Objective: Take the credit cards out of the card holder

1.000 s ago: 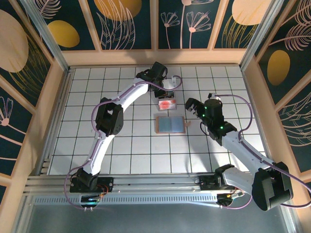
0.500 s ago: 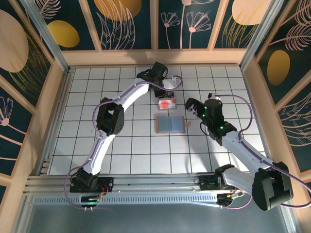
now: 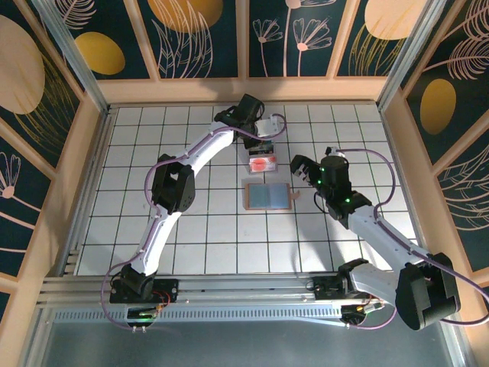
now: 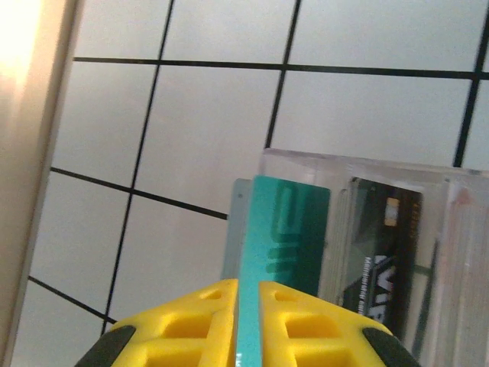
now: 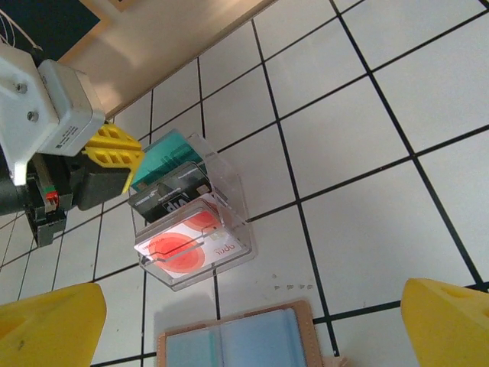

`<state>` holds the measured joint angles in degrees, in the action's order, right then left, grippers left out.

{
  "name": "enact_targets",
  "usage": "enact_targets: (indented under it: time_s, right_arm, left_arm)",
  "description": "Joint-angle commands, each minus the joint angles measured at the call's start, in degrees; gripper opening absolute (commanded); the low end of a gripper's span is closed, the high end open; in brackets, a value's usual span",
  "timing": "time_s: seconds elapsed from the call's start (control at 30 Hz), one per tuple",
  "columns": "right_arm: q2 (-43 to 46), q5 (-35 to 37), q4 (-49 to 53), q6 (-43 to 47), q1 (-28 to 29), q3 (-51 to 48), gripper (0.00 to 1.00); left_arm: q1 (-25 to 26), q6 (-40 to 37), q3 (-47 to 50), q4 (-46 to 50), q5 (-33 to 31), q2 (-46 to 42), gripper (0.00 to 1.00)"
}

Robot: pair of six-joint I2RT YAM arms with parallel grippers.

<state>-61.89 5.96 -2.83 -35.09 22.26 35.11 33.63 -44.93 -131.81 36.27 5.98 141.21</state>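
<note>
The card holder (image 3: 267, 196) lies open on the tiles, tan rim up and blue-grey inner face showing, also seen in the right wrist view (image 5: 237, 344). My left gripper (image 3: 258, 142) reaches to the far middle, its yellow fingers (image 4: 191, 325) slightly open around a teal credit card (image 4: 286, 229), whose far end stands in the back slot of a clear stand (image 4: 428, 199). A black card (image 5: 168, 195) and a white card with red spots (image 5: 183, 245) sit in the same stand (image 5: 229, 191). My right gripper (image 3: 304, 170) hovers open just right of the holder, nothing between its fingers.
The wooden back wall (image 3: 244, 90) runs close behind the stand. A wooden rail (image 4: 30, 153) is at the left of the left wrist view. Bare white tiles (image 3: 214, 237) lie in front of the holder and to both sides.
The left wrist has shifted slightly at the stand, the teal card still between its fingers. The right arm and the card holder have not moved.
</note>
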Motion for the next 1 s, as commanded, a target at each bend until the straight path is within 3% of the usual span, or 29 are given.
enact_targets:
  time_s: [0.0,0.33,0.57,0.7,0.8,0.87,0.97]
  right_arm:
    - [-0.1,-0.3,-2.0,-0.8,0.1,1.2,0.99]
    - [0.8,-0.4,-2.4,-1.1,0.1,0.4,0.99]
    - [1.5,-0.4,-2.6,-1.3,0.1,-0.3,0.99]
    - [1.6,-0.9,-2.5,-1.3,0.2,-0.6,0.99]
    - [1.7,-0.9,-2.4,-1.3,0.2,-0.8,0.99]
    - [1.8,-0.9,-2.1,-1.2,0.2,-0.7,0.99]
    - [1.8,-1.0,-1.4,-1.0,0.3,-0.5,0.97]
  left_arm:
    - [-0.4,2.8,-1.8,-2.9,-2.9,0.8,0.15]
    - [-0.5,7.2,-1.8,-5.2,-5.6,-1.0,0.15]
    - [-0.5,13.7,-1.6,-5.9,-6.6,-4.7,0.28]
    - [-0.4,17.8,0.4,-7.8,-9.5,-7.3,0.31]
    - [-0.4,20.1,4.5,-10.0,-11.3,-10.6,0.41]
    - [-0.5,21.6,8.6,-12.8,-12.2,-13.5,0.42]
    - [-0.4,23.8,17.5,-19.2,-13.5,-19.4,0.59]
